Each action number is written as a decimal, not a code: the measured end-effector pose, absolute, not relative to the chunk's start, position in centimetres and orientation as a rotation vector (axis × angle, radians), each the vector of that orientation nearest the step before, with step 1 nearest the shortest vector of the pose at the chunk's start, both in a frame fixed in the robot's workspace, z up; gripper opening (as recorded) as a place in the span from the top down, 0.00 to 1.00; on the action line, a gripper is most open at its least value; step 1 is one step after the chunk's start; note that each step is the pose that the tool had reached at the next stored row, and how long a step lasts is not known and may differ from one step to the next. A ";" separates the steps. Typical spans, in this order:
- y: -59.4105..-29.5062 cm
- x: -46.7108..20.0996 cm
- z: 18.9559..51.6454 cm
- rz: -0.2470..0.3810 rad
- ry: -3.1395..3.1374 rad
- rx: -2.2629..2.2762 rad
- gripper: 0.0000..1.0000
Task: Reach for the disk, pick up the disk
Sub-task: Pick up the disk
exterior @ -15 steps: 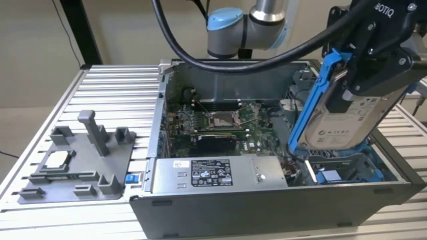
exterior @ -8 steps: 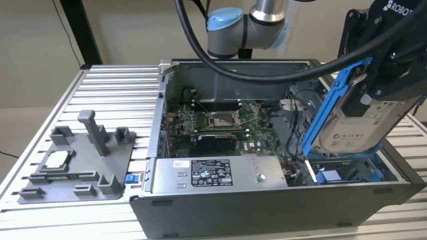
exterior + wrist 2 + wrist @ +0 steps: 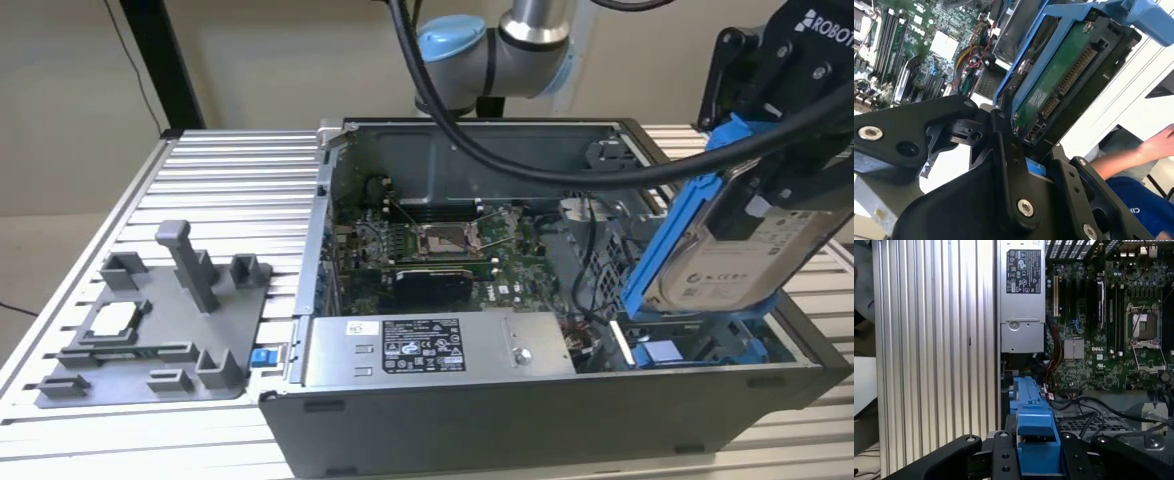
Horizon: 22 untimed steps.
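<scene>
The disk, a silver-grey drive with a white label in a bright blue carrier, hangs tilted on edge above the open computer case, at the exterior view's right. My gripper is shut on its upper part. In the second wrist view the disk shows its green circuit side and connector, held in my gripper between black fingers. In the first wrist view the disk's blue carrier edge sits clamped in my gripper.
Below the disk is the drive bay with a blue bracket. The case holds a motherboard, cables and a silver power supply. A grey fixture plate lies on the ribbed table at the exterior view's left. A person's arm is close by.
</scene>
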<state>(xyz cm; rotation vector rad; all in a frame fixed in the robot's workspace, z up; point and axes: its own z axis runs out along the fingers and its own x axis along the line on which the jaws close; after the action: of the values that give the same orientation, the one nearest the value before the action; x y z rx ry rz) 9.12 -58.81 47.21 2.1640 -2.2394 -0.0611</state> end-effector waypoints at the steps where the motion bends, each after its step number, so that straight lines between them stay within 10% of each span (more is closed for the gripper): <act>1: -58.8 9.3 47.2 -0.061 -2.239 2.164 1.00; 22: -59.2 11.3 46.5 -0.061 -2.239 2.164 1.00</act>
<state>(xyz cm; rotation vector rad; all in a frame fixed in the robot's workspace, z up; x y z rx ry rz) 11.26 -59.22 46.52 2.1641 -2.2393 -0.0610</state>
